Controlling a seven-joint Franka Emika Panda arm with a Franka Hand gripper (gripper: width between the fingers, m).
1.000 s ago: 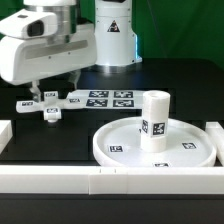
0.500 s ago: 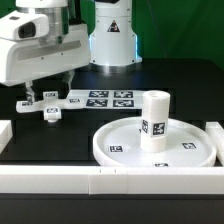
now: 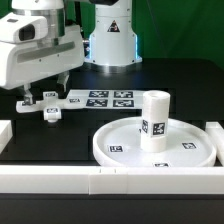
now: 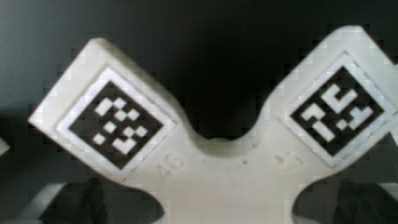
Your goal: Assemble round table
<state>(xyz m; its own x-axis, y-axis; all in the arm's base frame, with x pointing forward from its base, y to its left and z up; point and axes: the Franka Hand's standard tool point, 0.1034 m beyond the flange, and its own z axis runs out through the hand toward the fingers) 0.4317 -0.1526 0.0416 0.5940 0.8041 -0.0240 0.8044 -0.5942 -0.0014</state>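
The small cross-shaped foot lies on the black table at the exterior view's left, beside the marker board. My gripper is low over it and open, with one finger on each side. In the wrist view the foot fills the frame, two tagged arms spreading out, and its hub sits between my dark fingertips; my gripper has not closed on it. The large rimmed round disc lies at the front right. The short thick cylinder leg stands upright in its middle.
The marker board lies flat to the right of the foot. White border rails run along the front, the left and the right. The robot base stands at the back.
The arm has shifted toward the exterior view's left over the cross-shaped foot. The foot, disc and leg have not moved.
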